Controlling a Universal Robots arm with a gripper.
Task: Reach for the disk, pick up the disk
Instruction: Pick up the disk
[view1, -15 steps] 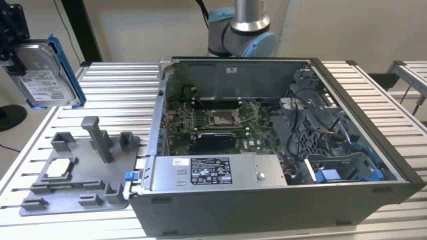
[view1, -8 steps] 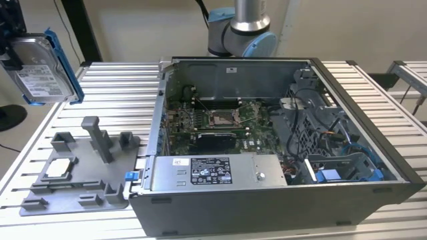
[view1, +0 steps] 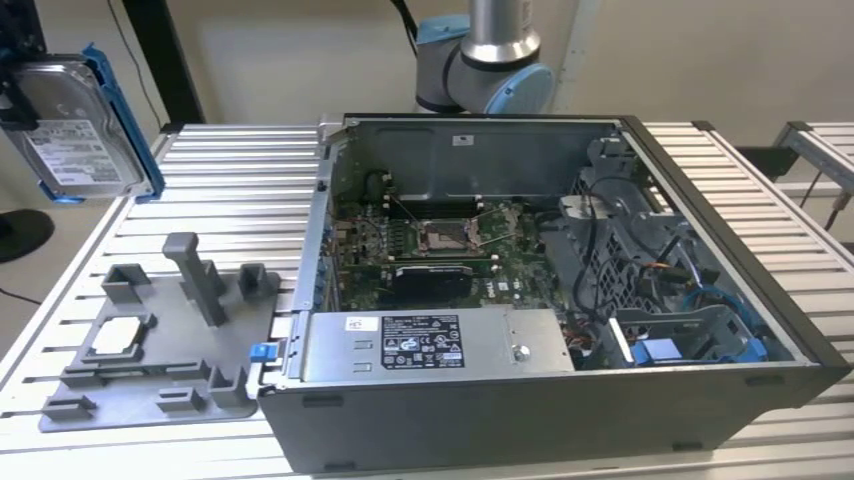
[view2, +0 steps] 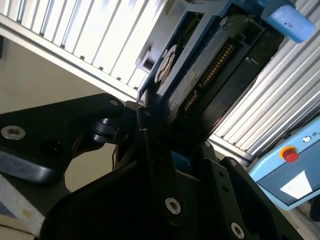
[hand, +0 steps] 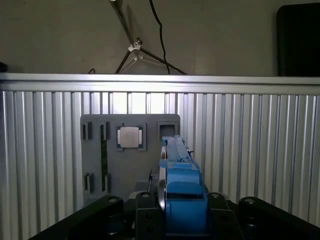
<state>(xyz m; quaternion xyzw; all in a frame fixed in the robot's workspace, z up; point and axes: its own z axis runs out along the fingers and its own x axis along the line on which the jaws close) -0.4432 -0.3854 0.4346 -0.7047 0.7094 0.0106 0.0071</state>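
The disk (view1: 78, 130), a silver-grey drive with a white label in a bright blue bracket, hangs upright in the air above the table's far corner at the exterior view's left. My gripper (view1: 24, 100) is shut on it from the exterior view's left edge. In the first wrist view the disk (hand: 179, 195) stands edge-on between the black fingers (hand: 144, 207), high above the table. The second wrist view shows the disk's connector end (view2: 200, 70) reaching out past the gripper (view2: 155, 125).
An open computer case (view1: 441, 410) fills the table's middle and right. A grey fixture plate (view1: 200, 395) holding a small silver chip (view1: 118, 335) lies below the disk. The arm's base (view1: 481, 60) stands behind the case. A pendant with a red button (view2: 290, 155) lies beside the table.
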